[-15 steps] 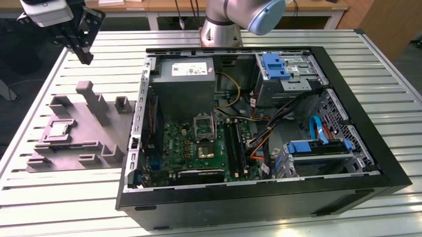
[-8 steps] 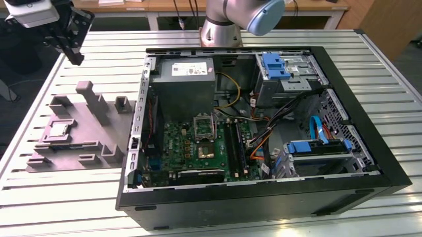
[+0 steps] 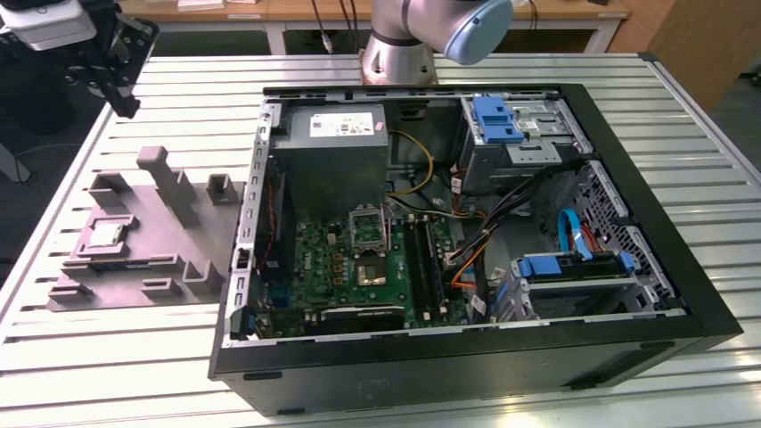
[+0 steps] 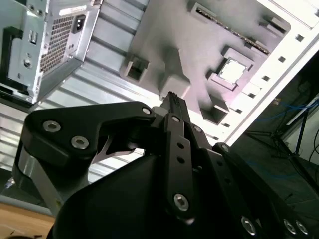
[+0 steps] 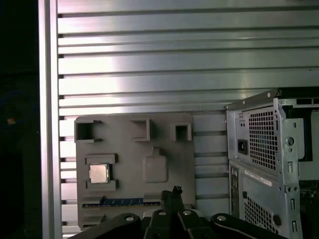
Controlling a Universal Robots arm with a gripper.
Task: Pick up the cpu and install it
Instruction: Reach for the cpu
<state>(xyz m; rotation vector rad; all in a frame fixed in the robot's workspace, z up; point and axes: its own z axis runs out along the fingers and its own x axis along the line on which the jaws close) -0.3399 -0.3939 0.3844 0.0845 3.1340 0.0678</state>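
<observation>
**Gripper shut and empty; cpu lying in its tray pocket**

1. Gripper: black fingers are pressed together at the tips in both wrist views, with nothing between them. It hangs at the exterior view's upper left, raised clear of the tray.
2. Grey moulded tray: lies flat on the table at the exterior view's left, just beside the computer case. It has raised blocks and open pockets across its top.
3. Cpu: small silvery square, flat in a framed pocket of the tray, toward the exterior view's left edge. It is well apart from the gripper and not yet picked up.
4. Slatted metal table: carries the tray and the case.
5. Computer case: black tower on its side with the side panel off, at the centre and right of the exterior view. Inside, a green motherboard sits lower left, and a grey power supply lies beyond it.
6. Arm base: top centre, behind the case.
</observation>
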